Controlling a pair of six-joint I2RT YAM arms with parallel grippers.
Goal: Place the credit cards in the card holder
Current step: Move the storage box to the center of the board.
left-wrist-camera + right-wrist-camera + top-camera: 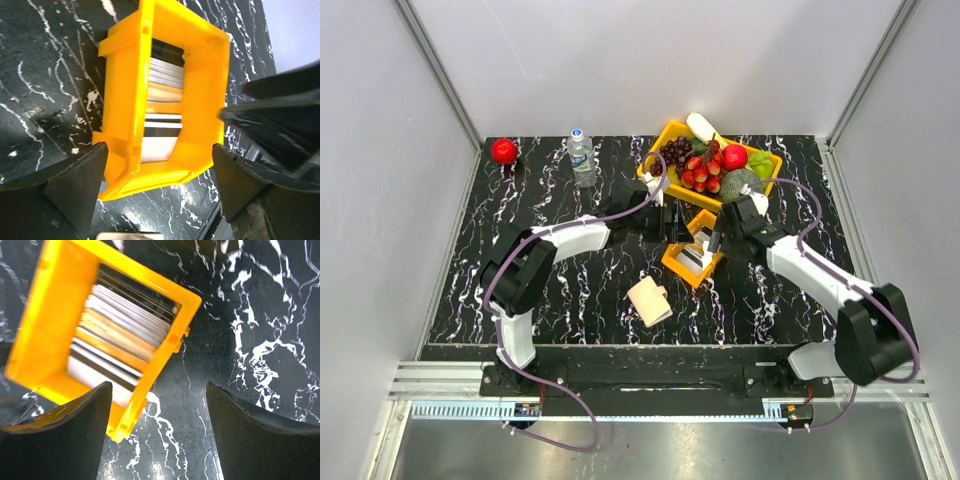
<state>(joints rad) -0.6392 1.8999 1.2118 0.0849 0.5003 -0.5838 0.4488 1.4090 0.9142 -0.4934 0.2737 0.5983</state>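
The credit cards [693, 257] stand in a stack inside a small orange tray [677, 265] at mid-table. They show silvery, white and dark-striped in the left wrist view [162, 125] and the right wrist view [120, 335]. The tan card holder [650, 300] lies in front of the tray, apart from it; its edge shows in the left wrist view [130, 235]. My left gripper [665, 222] is open, its jaws on either side of one end of the tray [157, 167]. My right gripper [712, 248] is open beside the tray's right edge [159, 405], holding nothing.
A large yellow tray [670, 133] full of fruit stands just behind the small tray. A water bottle [582, 157] and a red ball-like fruit [504, 150] stand at the back left. White walls enclose the table.
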